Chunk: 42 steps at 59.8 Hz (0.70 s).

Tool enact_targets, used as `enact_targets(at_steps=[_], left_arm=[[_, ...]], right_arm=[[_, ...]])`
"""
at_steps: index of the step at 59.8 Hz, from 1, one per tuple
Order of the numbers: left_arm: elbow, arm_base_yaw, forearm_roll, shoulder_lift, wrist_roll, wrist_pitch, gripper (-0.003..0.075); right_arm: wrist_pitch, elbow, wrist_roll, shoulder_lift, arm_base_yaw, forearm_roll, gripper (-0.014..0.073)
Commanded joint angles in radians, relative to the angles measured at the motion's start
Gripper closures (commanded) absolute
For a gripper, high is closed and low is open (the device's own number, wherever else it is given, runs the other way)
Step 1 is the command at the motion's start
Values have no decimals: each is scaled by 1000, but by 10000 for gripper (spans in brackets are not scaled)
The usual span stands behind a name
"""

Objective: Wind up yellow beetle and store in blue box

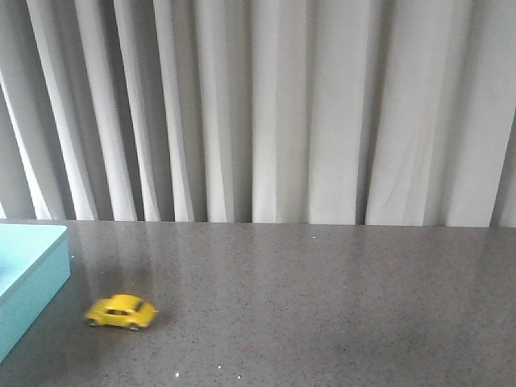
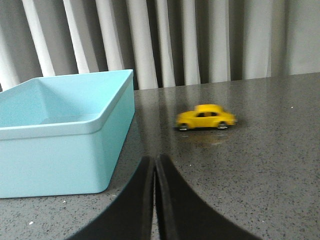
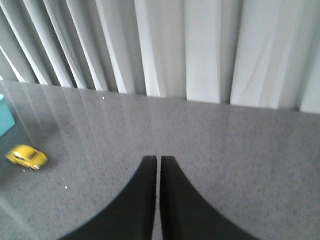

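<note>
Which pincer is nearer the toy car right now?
Left. The left pincer sits shut close to the toy car; the right pincer, also shut, is farther off to the car's side.

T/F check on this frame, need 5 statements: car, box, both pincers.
1. The yellow beetle is inside the blue box. False: it stands on the dark table, outside the box and to its right in the front view.
2. The left pincer holds nothing. True.
3. The right pincer is wide open. False: its fingers are nearly together, only a thin slit between them.
4. The beetle is on its wheels. True.
5. The box has a lid on it. False: it is open at the top, and the part of its inside that shows holds nothing.
</note>
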State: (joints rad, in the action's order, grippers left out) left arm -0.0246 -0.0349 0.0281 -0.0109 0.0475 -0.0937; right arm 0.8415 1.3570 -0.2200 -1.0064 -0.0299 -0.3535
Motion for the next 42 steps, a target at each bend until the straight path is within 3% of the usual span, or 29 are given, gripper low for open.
enact_targets(at_steps=[1, 10, 19, 42], left_arm=[[14, 5, 2, -6, -8, 75, 726], [14, 5, 2, -6, -8, 75, 726], [14, 5, 2, -6, -8, 75, 726], [14, 5, 2, -6, -8, 75, 726]], right_arm=[[-162, -188, -13, 91, -3, -23, 601], [-317, -505, -6, 250, -3, -21, 601], [-411, -707, -9, 361, -3, 18, 601], [-386, -808, -5, 453, -3, 89, 601]])
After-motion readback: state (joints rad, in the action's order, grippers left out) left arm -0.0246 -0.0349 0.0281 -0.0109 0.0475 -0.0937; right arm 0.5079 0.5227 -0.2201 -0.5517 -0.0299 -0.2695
